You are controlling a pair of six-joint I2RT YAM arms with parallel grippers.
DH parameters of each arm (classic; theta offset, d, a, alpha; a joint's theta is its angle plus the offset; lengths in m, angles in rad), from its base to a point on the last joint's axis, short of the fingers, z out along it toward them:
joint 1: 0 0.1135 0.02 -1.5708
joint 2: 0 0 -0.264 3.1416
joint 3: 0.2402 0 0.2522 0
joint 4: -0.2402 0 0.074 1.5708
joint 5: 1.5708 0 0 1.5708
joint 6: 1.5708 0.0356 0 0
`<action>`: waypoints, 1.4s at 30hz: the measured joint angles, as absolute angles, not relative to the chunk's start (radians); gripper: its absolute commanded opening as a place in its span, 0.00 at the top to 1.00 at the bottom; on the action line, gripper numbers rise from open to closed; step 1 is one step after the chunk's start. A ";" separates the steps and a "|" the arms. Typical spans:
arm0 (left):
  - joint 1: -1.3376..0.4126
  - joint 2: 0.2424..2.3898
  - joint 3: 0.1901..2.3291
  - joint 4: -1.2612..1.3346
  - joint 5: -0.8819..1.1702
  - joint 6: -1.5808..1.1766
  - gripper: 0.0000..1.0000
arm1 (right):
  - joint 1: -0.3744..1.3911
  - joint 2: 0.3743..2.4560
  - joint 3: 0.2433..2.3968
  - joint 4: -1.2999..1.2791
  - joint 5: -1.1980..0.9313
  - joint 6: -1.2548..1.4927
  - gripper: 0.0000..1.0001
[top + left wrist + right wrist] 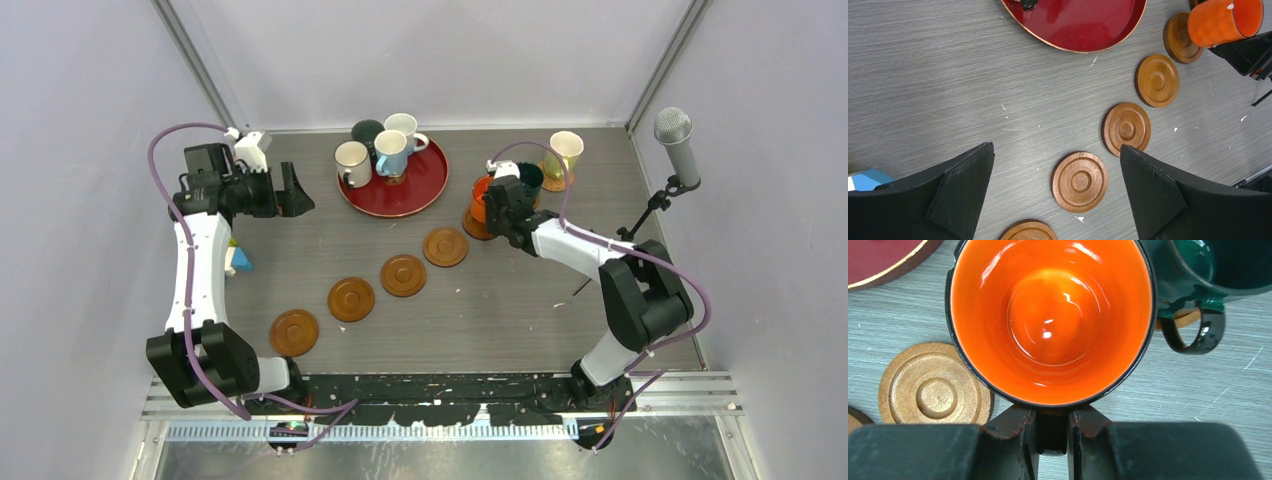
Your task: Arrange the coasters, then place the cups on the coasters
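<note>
While the right gripper is pinched narrow on what looks like the dark handle of the orange cup, that cup is at right-centre of the top view, at the upper end of the coaster row.

Key relation: the top bare coaster shows low-left of the cup in the right wrist view, partly tucked under the rim. The cup's own disc is hidden beneath it from there. Can't tell if the base is down on it or hovering. My read: nudge toward that disc if needed, then let go.

Row axis runs diagonally, lower left to upper right of the top view, from the lowest coaster to the top bare coaster.

Counts:
- Coasters: seven. Four are bare in the row and one is at the orange cup. One is under the dark teal cup, only its edge showing in the right wrist view. A lighter one is under the pale yellow cup.
- Cups: seven. Four are on the red tray at top centre: two white/cream, one light blue, one dark grey-green. The other three are at upper right.

Left gripper has its jaws wide and empty, upper left of the top view, with the tray just to its right in frame. Four tray cups match four bare discs. Judging by position, the left arm is nearer the tray's left side and the low end of the row, and the right arm is nearer the top end.
</note>
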State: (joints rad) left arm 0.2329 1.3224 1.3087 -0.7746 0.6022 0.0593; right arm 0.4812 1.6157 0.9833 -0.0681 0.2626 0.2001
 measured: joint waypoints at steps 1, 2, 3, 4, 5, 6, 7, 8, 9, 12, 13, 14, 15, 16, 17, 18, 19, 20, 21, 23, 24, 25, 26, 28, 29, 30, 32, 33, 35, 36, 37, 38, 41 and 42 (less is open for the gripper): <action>0.233 1.322 1.309 -0.775 0.602 0.059 0.00 | 0.483 1.623 0.983 -0.068 0.262 0.204 1.00; 0.233 1.322 1.309 -0.775 0.601 0.059 0.00 | 0.483 1.631 0.983 -0.069 0.262 0.208 1.00; 0.232 1.322 1.309 -0.775 0.600 0.059 0.00 | 0.483 1.637 0.983 -0.069 0.261 0.211 1.00; 0.231 1.322 1.309 -0.775 0.599 0.059 0.00 | 0.484 1.644 0.983 -0.070 0.261 0.214 1.00; 0.231 1.322 1.309 -0.775 0.598 0.059 0.00 | 0.484 1.650 0.983 -0.070 0.260 0.217 1.00; 0.231 1.322 1.309 -0.775 0.596 0.059 0.00 | 0.484 1.657 0.983 -0.072 0.260 0.218 1.00; 0.231 1.322 1.309 -0.775 0.595 0.059 0.00 | 0.484 1.661 0.983 -0.072 0.260 0.219 1.00; 0.231 1.322 1.309 -0.775 0.595 0.059 0.00 | 0.484 1.665 0.983 -0.073 0.260 0.221 1.00; 0.231 1.322 1.309 -0.775 0.593 0.059 0.00 | 0.484 1.670 0.983 -0.074 0.260 0.223 1.00; 0.231 1.322 1.309 -0.775 0.591 0.059 0.00 | 0.484 1.681 0.983 -0.078 0.260 0.231 0.95; 0.231 1.322 1.309 -0.775 0.590 0.059 0.00 | 0.484 1.684 0.983 -0.081 0.260 0.236 0.94; 0.231 1.322 1.309 -0.775 0.588 0.059 0.00 | 0.484 1.684 0.983 -0.086 0.260 0.240 0.90; 0.231 1.322 1.309 -0.775 0.587 0.059 0.00 | 0.484 1.685 0.983 -0.091 0.260 0.242 0.83; 0.231 1.322 1.309 -0.775 0.586 0.059 0.00 | 0.485 1.685 0.983 -0.093 0.260 0.244 0.75; 0.231 1.322 1.309 -0.775 0.585 0.059 0.00 | 0.485 1.685 0.983 -0.094 0.260 0.247 0.66; 0.231 1.322 1.309 -0.775 0.585 0.059 0.00 | 0.485 1.685 0.983 -0.095 0.260 0.250 0.60; 0.231 1.322 1.308 -0.775 0.584 0.059 0.00 | 0.486 1.685 0.983 -0.096 0.261 0.253 0.56; 0.231 1.322 1.308 -0.775 0.584 0.059 0.00 | 0.487 1.685 0.983 -0.094 0.261 0.259 0.54; 0.231 1.322 1.308 -0.775 0.584 0.059 0.00 | 0.488 1.684 0.984 -0.092 0.261 0.263 0.54; 0.231 1.322 1.307 -0.775 0.584 0.059 0.00 | 0.490 1.684 0.986 -0.090 0.260 0.266 0.52; 0.231 1.322 1.306 -0.775 0.584 0.060 0.00 | 0.491 1.684 0.987 -0.092 0.260 0.268 0.50; 0.231 1.322 1.306 -0.775 0.584 0.060 0.00 | 0.491 1.684 0.988 -0.092 0.259 0.270 0.48; 0.231 1.322 1.305 -0.775 0.584 0.060 0.00 | 0.492 1.684 0.990 -0.096 0.255 0.271 0.46; 0.231 1.322 1.304 -0.775 0.584 0.060 0.00 | 0.493 1.682 0.991 -0.105 0.247 0.275 0.41; 0.231 1.322 1.303 -0.775 0.584 0.060 0.00 | 0.493 1.678 0.994 -0.117 0.241 0.277 0.39; 0.231 1.321 1.302 -0.775 0.584 0.060 0.00 | 0.494 1.673 0.997 -0.130 0.237 0.280 0.37; 0.231 1.319 1.299 -0.776 0.584 0.062 0.00 | 0.496 1.656 1.011 -0.173 0.229 0.281 0.35; 0.231 1.319 1.299 -0.778 0.584 0.064 0.00 | 0.497 1.643 1.024 -0.199 0.224 0.280 0.33; 0.231 1.318 1.298 -0.778 0.584 0.068 0.00 | 0.498 1.619 1.059 -0.249 0.221 0.274 0.33; 0.231 1.318 1.298 -0.779 0.584 0.071 0.00 | 0.498 1.607 1.084 -0.276 0.219 0.266 0.33; 0.231 1.318 1.298 -0.779 0.583 0.075 0.00 | 0.498 1.594 1.113 -0.301 0.218 0.259 0.32; 0.231 1.318 1.298 -0.779 0.583 0.079 0.00 | 0.498 1.583 1.147 -0.324 0.218 0.250 0.32; 0.231 1.318 1.297 -0.779 0.580 0.087 0.00 | 0.498 1.573 1.251 -0.364 0.215 0.221 0.32; 0.231 1.318 1.297 -0.779 0.579 0.087 0.00 | 0.500 1.575 1.293 -0.376 0.214 0.211 0.32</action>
State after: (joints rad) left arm 0.2314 1.3178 1.2972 -0.7792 0.5789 0.0868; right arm 0.5003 1.5745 1.2934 -0.3763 0.2138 0.2108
